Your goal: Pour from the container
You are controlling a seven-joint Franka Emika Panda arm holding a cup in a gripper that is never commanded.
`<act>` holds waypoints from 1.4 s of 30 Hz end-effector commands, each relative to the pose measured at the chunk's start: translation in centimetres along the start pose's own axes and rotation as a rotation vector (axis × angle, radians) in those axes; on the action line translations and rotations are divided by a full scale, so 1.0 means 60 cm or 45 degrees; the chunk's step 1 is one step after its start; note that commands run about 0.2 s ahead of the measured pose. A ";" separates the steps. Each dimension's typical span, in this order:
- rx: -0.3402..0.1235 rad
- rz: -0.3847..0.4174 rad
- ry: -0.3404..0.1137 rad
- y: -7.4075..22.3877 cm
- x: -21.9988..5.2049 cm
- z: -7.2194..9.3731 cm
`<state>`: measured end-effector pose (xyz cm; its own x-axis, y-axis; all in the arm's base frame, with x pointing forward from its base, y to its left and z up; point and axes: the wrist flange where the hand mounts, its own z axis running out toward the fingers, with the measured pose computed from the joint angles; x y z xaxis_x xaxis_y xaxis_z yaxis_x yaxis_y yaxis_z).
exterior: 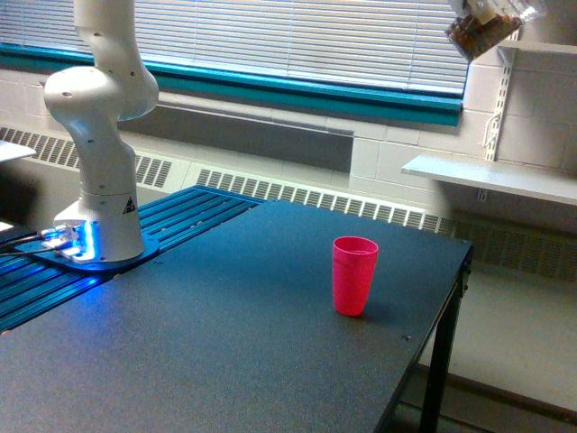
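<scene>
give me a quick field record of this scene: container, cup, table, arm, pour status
container: small clear see-through cup with brown bits, tilted, high at the exterior view's top right
receiver: opaque pink plastic cup, upright on the table, looks empty
offset: container is up and to the exterior view's right of the pink cup
table: dark flat tabletop
arm: white robot base at the left
hand: not in view
pour: none visible

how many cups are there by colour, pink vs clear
pink cup, standing on the table: 1
clear container with brown bits, held high at the top edge of the exterior view: 1
total: 2
</scene>
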<state>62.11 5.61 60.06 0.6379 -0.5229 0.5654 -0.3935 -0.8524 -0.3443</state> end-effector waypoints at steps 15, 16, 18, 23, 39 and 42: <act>-0.073 -0.068 -0.035 0.040 -0.044 0.047; -0.078 -0.076 -0.031 0.043 -0.045 0.047; -0.083 -0.085 -0.034 0.049 -0.051 0.049; -0.099 -0.108 -0.050 0.068 -0.074 0.055; -0.171 -0.230 -0.102 0.150 -0.174 0.069; -0.165 -0.225 -0.127 0.162 -0.198 0.075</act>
<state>55.01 3.81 47.69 0.7532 -0.3939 0.5267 -0.3708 -0.9157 -0.1546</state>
